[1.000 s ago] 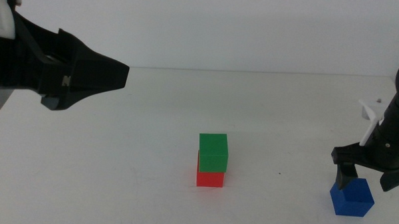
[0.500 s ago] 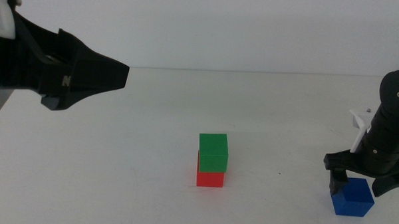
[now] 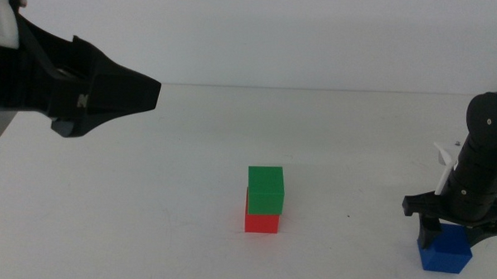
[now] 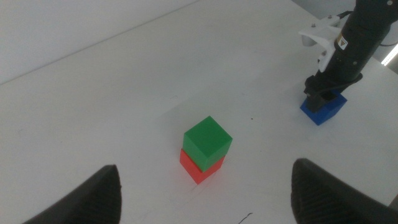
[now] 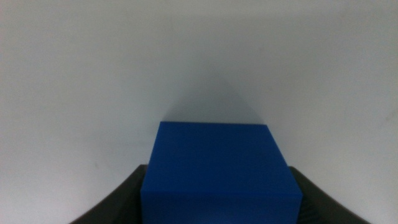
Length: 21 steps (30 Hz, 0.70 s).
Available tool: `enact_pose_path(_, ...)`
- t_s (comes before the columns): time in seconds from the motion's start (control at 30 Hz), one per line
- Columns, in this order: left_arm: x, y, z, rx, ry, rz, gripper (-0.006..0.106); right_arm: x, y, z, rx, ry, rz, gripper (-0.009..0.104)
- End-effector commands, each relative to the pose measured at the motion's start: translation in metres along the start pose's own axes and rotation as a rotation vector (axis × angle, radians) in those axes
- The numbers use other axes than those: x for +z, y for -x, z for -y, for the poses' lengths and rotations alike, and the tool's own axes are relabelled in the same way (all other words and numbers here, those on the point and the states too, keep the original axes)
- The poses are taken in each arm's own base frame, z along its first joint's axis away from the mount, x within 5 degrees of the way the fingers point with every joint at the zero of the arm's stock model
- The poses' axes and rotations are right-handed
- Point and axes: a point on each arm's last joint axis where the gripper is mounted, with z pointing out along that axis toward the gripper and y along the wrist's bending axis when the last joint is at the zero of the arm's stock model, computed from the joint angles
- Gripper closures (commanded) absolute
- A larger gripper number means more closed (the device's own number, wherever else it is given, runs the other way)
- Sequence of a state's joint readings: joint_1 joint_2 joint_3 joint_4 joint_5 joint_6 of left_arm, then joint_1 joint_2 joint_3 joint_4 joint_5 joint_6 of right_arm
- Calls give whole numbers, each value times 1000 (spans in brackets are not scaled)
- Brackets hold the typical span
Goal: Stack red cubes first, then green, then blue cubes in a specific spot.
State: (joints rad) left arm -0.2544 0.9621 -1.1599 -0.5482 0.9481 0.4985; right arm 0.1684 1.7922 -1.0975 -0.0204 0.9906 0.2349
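On my middle camera, at the right front of the white table (image 3: pixel 147 202), I have the right gripper (image 3: pixel 451 236) down over the blue cube (image 3: pixel 445 250), its arm standing almost upright above it. The cube sits on the tabletop, and my right wrist camera shows the blue cube (image 5: pixel 221 171) filling the space between the two dark jaws, one on each side of it; the jaws are apart and reach down past its sides, and they are now gripping its faces. A little farther in, near the middle of the table, I see the green cube (image 3: pixel 265 190) sitting on top of the red cube (image 3: pixel 260 222), set squarely so its edges about line up with the red one beneath. My left wrist camera shows the same pair, green cube (image 4: pixel 208 140) on red cube (image 4: pixel 199 168), well apart from the blue cube (image 4: pixel 323 109) and the right gripper (image 4: pixel 320 93) over it. Close to the camera, at the left side of the middle view, the left gripper (image 3: pixel 146 93) hangs in the air above the table, holding nothing, its jaws spread wide in its own wrist view.
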Motion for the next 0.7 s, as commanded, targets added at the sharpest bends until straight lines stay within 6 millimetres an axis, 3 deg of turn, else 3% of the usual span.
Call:
enact_pose_path(0.0,-9,11,3,-4,6,89,7,-33,-3,0,-15,-9,54,96)
enact_pose_path(0.17,-9,11,3,-4,6,89,7,-84,-5,-14,-2,-9,76,96)
enact_pose_path(0.3,-9,11,3,-4,6,89,7,-114,-3,-34,1,-18,133,96)
enact_pose_path(0.67,-9,11,3,-4,6,89,7,-137,-7,-97,-19,59,218,96)
